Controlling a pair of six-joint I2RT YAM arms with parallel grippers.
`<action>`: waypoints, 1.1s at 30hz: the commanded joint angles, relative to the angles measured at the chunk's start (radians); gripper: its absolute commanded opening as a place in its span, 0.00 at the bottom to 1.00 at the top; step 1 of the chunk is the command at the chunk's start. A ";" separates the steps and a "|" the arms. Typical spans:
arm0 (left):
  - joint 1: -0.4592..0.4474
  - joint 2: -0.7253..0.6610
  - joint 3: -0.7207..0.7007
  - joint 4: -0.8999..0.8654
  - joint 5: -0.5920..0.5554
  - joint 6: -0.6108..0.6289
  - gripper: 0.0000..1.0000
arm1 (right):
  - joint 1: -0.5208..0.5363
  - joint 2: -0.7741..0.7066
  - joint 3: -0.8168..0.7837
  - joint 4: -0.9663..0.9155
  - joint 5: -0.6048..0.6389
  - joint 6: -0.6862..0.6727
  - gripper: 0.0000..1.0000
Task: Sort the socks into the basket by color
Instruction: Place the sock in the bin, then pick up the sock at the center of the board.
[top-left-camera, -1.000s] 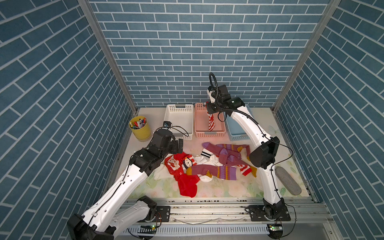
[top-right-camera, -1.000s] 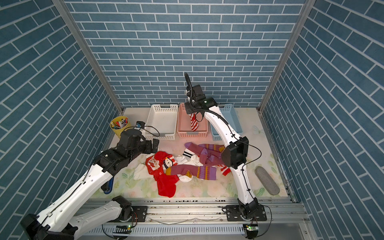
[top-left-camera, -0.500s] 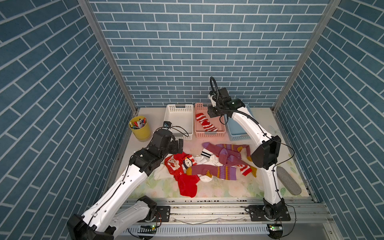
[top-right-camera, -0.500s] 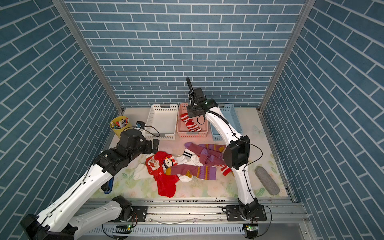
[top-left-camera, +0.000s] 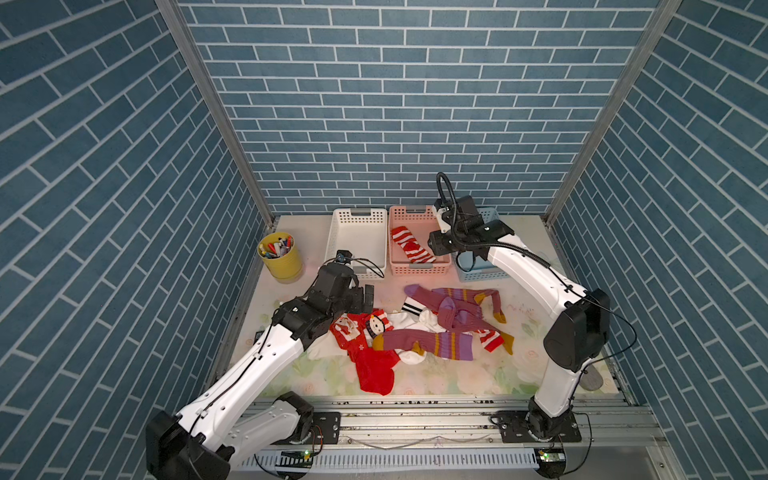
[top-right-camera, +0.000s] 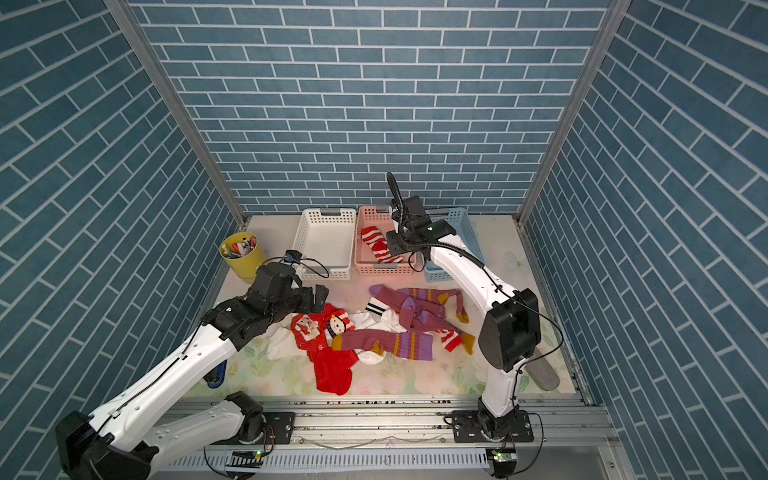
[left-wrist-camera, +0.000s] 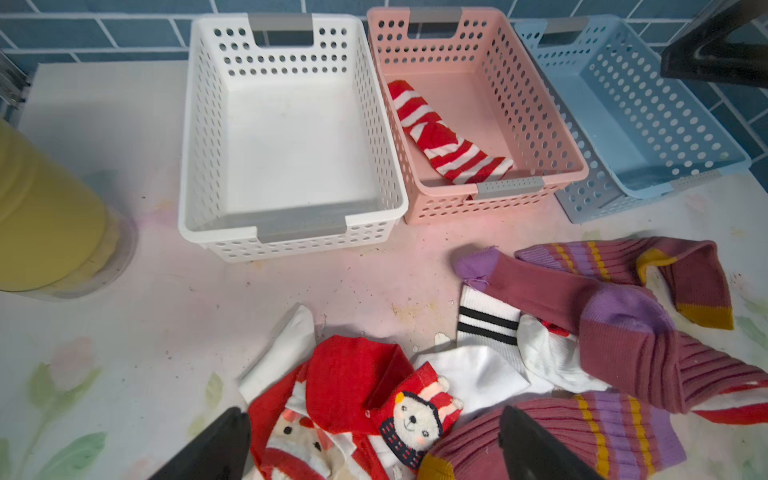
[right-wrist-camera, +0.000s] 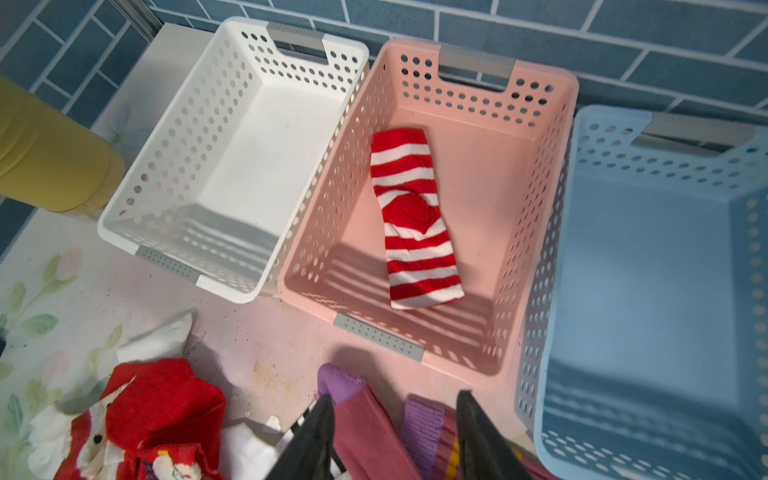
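The red-white striped sock (right-wrist-camera: 415, 224) lies flat on the floor of the pink basket (right-wrist-camera: 536, 232). It lies slanted, one end is close to the near wall, and bare floor shows along both of its long sides. This basket stands between the white basket (right-wrist-camera: 174, 137) and the blue basket (right-wrist-camera: 665, 166), all three closely side by side against the back wall.

The right gripper (right-wrist-camera: 399, 444) hangs above with its fingers (right-wrist-camera: 316, 440) apart and nothing between them. In both top views its black body covers the right rim of the pink basket.

The other socks make one pile in the middle of the tabletop (left-wrist-camera: 208, 311): mauve-purple socks (left-wrist-camera: 615, 332), a white sock with black bands (left-wrist-camera: 486, 320), and a red sock with a bear picture (left-wrist-camera: 353, 374). A bare strip separates the pile from the baskets.

The left gripper (left-wrist-camera: 374, 449) is over the left edge of the pile, fingers (left-wrist-camera: 220, 449) spread wide and holding nothing. More bare tabletop reaches left to the yellow cup of pens (top-left-camera: 280, 262).

A grey oval pad (top-right-camera: 544, 374) lies at the lower right, near the front edge, partly behind the right arm.
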 joint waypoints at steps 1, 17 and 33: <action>-0.042 0.029 -0.041 0.035 0.010 -0.061 1.00 | 0.004 -0.083 -0.095 0.068 -0.014 0.060 0.48; -0.208 0.259 0.077 0.087 -0.032 -0.072 1.00 | 0.009 -0.406 -0.504 0.014 0.065 0.165 0.50; -0.323 0.525 0.270 0.124 0.022 -0.009 0.99 | 0.009 -0.602 -0.711 -0.154 0.195 0.297 0.51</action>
